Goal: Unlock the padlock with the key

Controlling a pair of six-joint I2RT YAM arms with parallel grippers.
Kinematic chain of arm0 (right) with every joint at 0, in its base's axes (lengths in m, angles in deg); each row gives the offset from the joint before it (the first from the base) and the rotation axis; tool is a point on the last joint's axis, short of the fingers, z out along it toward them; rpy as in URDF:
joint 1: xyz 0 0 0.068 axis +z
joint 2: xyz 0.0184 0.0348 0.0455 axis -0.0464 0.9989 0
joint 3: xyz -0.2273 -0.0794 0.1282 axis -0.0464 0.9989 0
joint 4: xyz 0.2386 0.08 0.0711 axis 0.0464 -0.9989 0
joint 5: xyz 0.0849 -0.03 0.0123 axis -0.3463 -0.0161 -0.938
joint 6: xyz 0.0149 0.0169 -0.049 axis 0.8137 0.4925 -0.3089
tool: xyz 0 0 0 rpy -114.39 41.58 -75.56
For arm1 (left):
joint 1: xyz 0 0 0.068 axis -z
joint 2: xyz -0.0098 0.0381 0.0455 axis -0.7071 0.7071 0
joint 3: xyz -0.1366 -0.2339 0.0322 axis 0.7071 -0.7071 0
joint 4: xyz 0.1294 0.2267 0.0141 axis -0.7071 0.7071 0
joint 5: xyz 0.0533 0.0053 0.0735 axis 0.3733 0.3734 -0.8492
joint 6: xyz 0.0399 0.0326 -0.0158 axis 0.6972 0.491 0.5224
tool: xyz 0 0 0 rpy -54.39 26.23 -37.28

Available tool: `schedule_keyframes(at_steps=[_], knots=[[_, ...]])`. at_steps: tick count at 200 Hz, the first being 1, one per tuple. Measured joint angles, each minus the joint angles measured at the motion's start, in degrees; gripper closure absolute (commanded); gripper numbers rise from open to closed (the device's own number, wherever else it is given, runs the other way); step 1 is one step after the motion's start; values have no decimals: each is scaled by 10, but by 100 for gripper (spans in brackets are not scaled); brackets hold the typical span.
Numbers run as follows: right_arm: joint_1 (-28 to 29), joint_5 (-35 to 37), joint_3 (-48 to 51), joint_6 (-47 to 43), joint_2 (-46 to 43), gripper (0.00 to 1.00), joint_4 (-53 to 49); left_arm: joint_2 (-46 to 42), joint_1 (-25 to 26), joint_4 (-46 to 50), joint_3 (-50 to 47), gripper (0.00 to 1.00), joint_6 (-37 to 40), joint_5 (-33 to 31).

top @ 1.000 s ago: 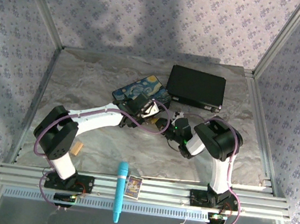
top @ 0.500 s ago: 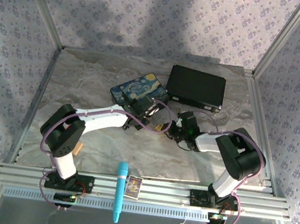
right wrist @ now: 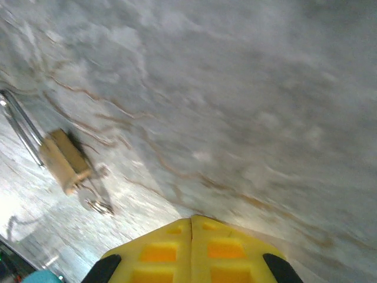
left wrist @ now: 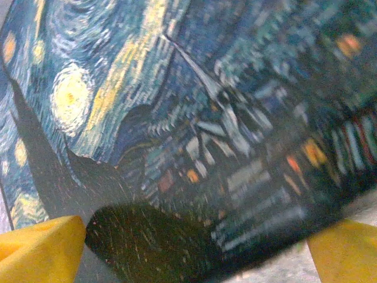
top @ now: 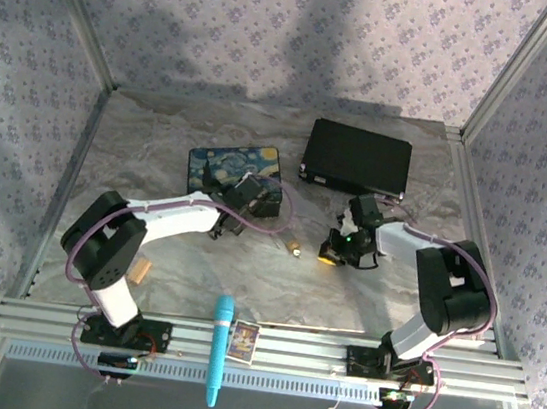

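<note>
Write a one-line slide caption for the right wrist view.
Right gripper shut and empty over the marbled table; brass padlock lying at left, silvery key at its lower end.

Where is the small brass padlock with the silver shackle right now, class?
In the top view, the small brass padlock lies on the grey marbled table near its centre, between the Starry-Night-painted box on the left and the right arm's fingers.

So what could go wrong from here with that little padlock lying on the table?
1. The padlock and key lie loose on the table, and the right claw is shut and empty near them; a nudge could skid such tiny things away.
2. The left claw hangs open close over the Starry Night box, so it might bump or drag that box instead of steadying the lock.
</note>
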Motion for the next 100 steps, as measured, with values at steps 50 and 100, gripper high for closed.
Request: schedule_keyframes(at_steps=[50,100], knots=[[32,17,-19,-45,-38,63,-36,-29,-6,-2,-30,3,-17,-1],[54,26,-109,-54,22,70,8,-26,-6,-9,-30,3,-16,-6]])
